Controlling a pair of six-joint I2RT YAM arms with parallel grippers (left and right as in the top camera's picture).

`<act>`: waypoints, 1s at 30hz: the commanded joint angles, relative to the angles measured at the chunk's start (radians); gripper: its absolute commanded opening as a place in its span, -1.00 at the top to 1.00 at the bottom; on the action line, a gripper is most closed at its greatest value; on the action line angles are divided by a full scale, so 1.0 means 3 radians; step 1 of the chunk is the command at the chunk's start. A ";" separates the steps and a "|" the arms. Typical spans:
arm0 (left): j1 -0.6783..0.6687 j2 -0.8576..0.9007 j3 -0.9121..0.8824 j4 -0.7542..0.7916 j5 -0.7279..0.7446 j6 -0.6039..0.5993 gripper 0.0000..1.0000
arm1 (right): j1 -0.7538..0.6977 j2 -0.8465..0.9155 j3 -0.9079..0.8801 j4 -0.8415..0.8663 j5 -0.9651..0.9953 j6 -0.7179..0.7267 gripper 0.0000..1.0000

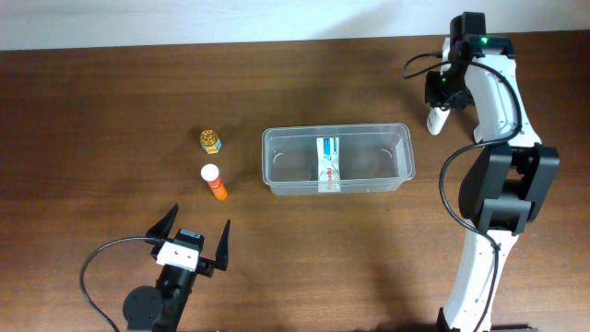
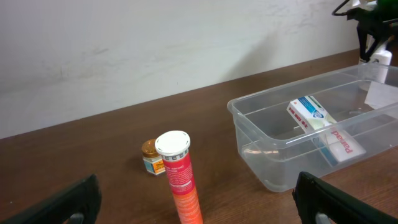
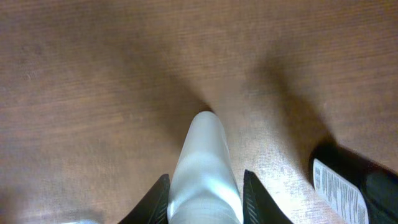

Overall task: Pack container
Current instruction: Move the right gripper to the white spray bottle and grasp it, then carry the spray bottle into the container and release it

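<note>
Nearest the robot's base, the left claw (image 1: 198, 221) is held nearly level well above the table (image 1: 83, 111) with its two dark fingers spread wide and nothing between them. Just beyond it an orange tube (image 1: 217, 184) with a white cap stands on the table, cap on top. A little farther on, a small jar (image 1: 211, 140) with a gold lid stands upright, apart from the tube.

To the right of these two, at the middle of the table, sits the container (image 1: 277, 175), a clear tub with its long side running left to right. A white and blue box (image 1: 327, 164) with red lettering lies inside it, across its width near the middle.

Farthest off, past the container's right end and toward the back edge of the table, the right claw (image 1: 437, 118) points down, its fingers (image 3: 155, 200) closed around a white tube (image 3: 204, 163). This may be a slim bottle instead, since the wrist view shows only its smooth, rounded end. Whether that end touches the table cannot be told.
</note>
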 commanded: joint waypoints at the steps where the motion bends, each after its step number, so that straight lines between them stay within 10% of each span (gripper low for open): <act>1: 0.0018 -0.0008 -0.0003 -0.0029 -0.0023 0.0042 -0.99 | -0.0020 0.0041 0.0178 -0.0145 0.0011 0.0018 0.57; 16: 0.0018 -0.0008 -0.0004 -0.0029 -0.0023 0.0042 -0.99 | 0.0000 -0.0149 0.1873 -0.1836 -0.0558 0.0177 0.55; 30: 0.0018 -0.0008 -0.0004 -0.0029 -0.0023 0.0042 -0.99 | 0.0576 -0.0764 0.1513 -0.1836 -0.0573 0.0268 0.53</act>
